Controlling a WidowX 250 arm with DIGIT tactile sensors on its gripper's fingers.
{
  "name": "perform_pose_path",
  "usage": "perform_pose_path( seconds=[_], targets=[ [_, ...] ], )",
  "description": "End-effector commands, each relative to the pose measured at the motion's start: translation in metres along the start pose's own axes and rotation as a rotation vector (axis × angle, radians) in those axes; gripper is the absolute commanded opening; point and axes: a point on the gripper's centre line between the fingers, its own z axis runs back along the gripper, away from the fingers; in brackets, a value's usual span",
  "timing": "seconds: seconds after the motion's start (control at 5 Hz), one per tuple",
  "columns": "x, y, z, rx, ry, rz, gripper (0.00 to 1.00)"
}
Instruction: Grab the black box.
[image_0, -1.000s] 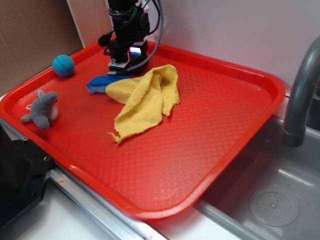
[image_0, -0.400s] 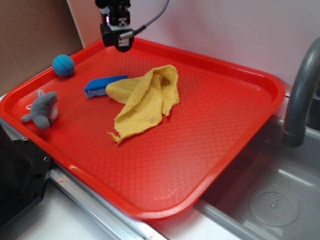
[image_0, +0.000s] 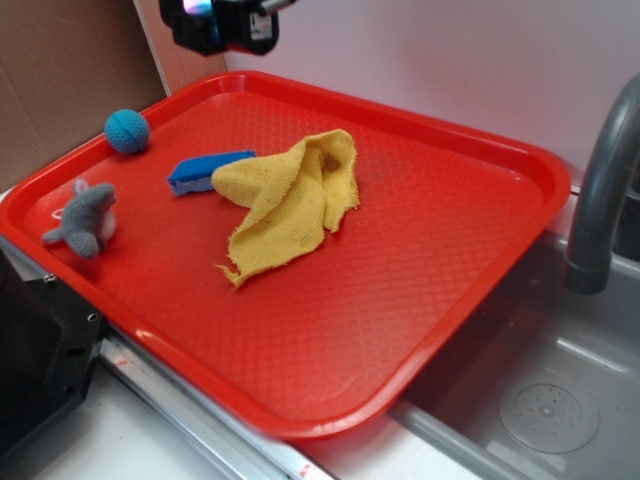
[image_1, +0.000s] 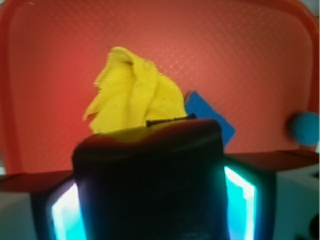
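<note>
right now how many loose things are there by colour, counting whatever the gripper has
blue: 2 - ball, sponge
yellow: 1 - cloth
grey: 1 - plush shark
black: 1 - black box, between the gripper's fingers in the wrist view, lifted above the red tray
total: 5

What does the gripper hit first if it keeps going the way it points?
The gripper holds the black box; beyond it, probably bare red tray beside the yellow cloth and blue sponge, depth unclear.
</note>
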Motion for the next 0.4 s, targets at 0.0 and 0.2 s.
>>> perform_pose_path(
  seconds=[0.0, 0.2],
  targets=[
    [-0.029, -0.016, 0.026, 0.030, -0.158, -0.030, 0.00],
    [-0.012, 0.004, 0.026, 0.052, -0.118, -0.008, 0.09]
  ],
)
